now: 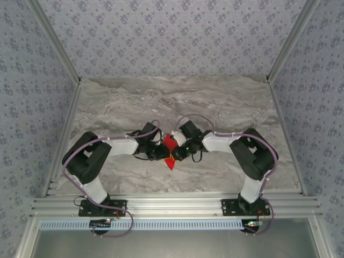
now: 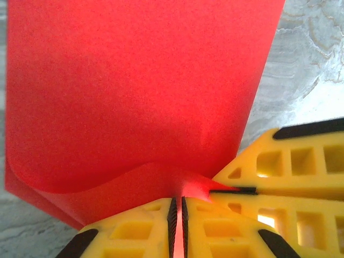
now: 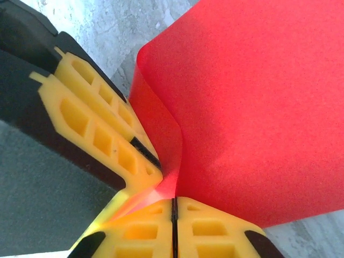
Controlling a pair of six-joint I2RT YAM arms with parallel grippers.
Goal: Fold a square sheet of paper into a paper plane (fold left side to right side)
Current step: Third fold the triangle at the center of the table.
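Observation:
The square sheet of paper is bright red and lies bent between the two grippers, on the middle of the marble table. My left gripper is shut on its lower edge, with red paper showing between the black pads. The sheet rises from there in a curved, doubled layer. My right gripper is shut on the same corner of the paper, and its yellow fingers press in from the right beside mine. The left gripper's fingers show at the left in the right wrist view. From above, both grippers meet tip to tip.
The grey marble table stretches behind and to both sides of the arms. Patterned walls with metal posts enclose it. An aluminium rail carrying the arm bases runs along the near edge.

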